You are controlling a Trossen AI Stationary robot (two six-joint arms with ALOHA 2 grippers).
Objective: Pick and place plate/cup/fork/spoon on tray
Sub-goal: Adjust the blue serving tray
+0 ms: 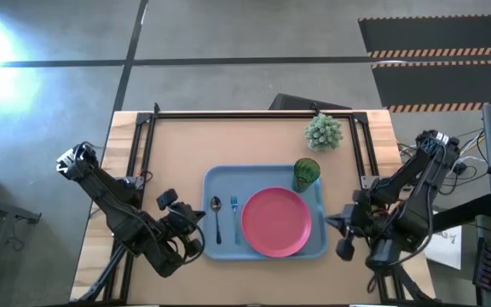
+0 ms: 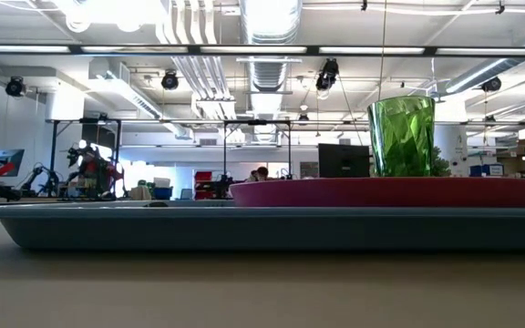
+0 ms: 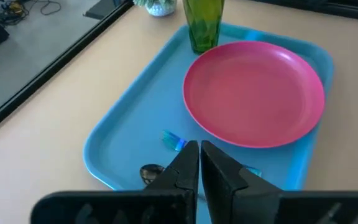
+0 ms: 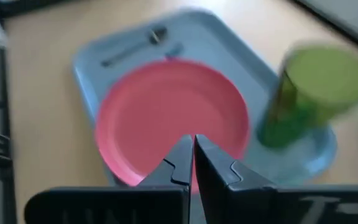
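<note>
Already the tray [image 1: 220, 182] carries all four pieces, and it sits on the worktop [image 1: 177, 145] between the two arms. Both sets of jaws are empty and pressed narrow, the fingers meeting with no gap in each wrist view.

Left jaws [image 1: 196, 215] hover just off the middle of the tray's left edge, beside the cutlery. Nearest to them lies the spoon [image 1: 216, 215], its bowl toward the far side of the worktop, and just beyond it, farther from these jaws, lies the fork [image 1: 234, 213], parallel to the spoon (in the left wrist view the spoon's bowl [image 3: 150, 170] and the fork's tines peek out beside the closed fingers [image 3: 182, 171]). Next, past the fork, comes the plate [image 1: 276, 222], flat on the tray and filling most of its right half.

Right jaws [image 1: 336, 223] sit just off the tray's right edge, level with the plate, which is the nearest piece to them. From their wrist view the plate [image 4: 166, 118] lies straight ahead and the cup [image 4: 312, 93] stands upright to one side of it.

That cup [image 1: 306, 173] stands in the tray's far-right corner, just beside the plate's rim. Beyond the tray, off it and well away from both jaws, stands a small potted plant [image 1: 323, 131].
</note>
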